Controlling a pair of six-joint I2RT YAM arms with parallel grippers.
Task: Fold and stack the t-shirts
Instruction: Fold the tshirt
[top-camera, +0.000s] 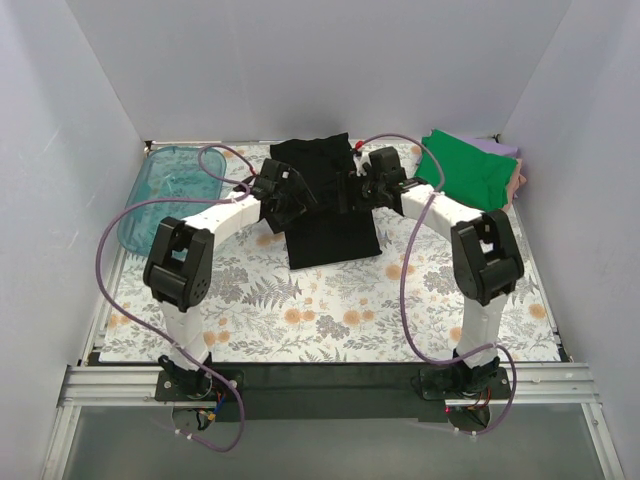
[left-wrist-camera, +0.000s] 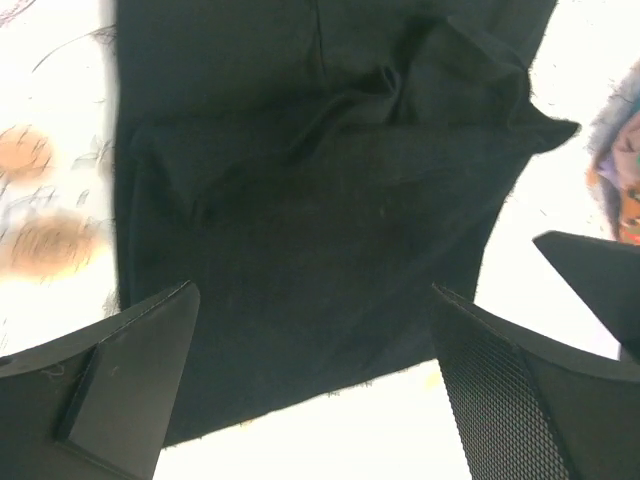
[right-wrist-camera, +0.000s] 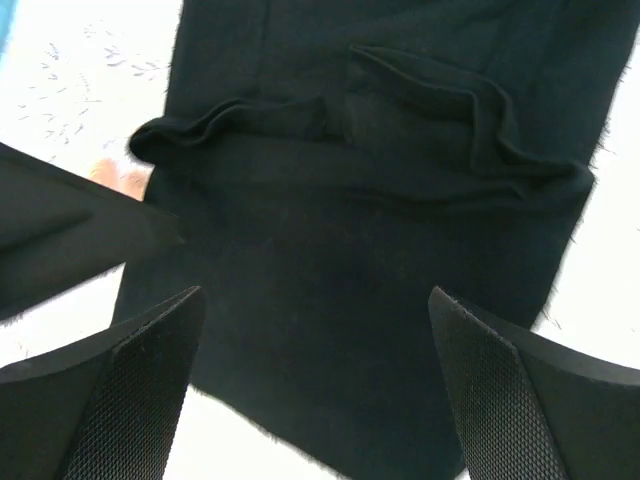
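My left tool (left-wrist-camera: 312, 292) and right tool (right-wrist-camera: 315, 294), both spread apart, hover over a black tee (top-camera: 330, 228) on the floral bench (top-camera: 300, 320) between white walls (top-camera: 320, 60).

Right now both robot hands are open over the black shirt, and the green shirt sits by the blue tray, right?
No. The top view shows the green shirt at far right, the tray at left. The left gripper and right gripper are open over the black shirt.

Overhead view from behind looking down at table (top-camera: 300, 320), both wrist views close above shared black t-shirt (top-camera: 335, 240)
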